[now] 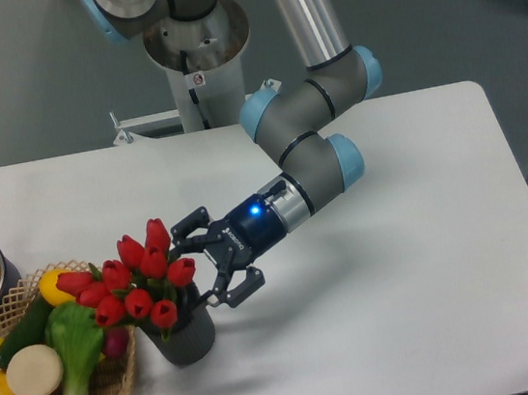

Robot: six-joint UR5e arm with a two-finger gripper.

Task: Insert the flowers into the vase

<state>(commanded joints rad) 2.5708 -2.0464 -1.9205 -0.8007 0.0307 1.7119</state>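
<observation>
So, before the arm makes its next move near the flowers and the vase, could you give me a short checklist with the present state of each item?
1. flowers in the vase: ok, stems inside.
2. gripper released: ok, fingers spread open.
3. Gripper clear of buds: cannot tell, one bud overlaps the fingers.
4. Vase upright: ok, it stands upright.
5. Basket apart from vase: ok, there is a small gap.

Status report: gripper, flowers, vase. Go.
Gripper open, beside the blooms. Flowers standing in the vase, leaning left over the basket. Nothing blocking.
</observation>
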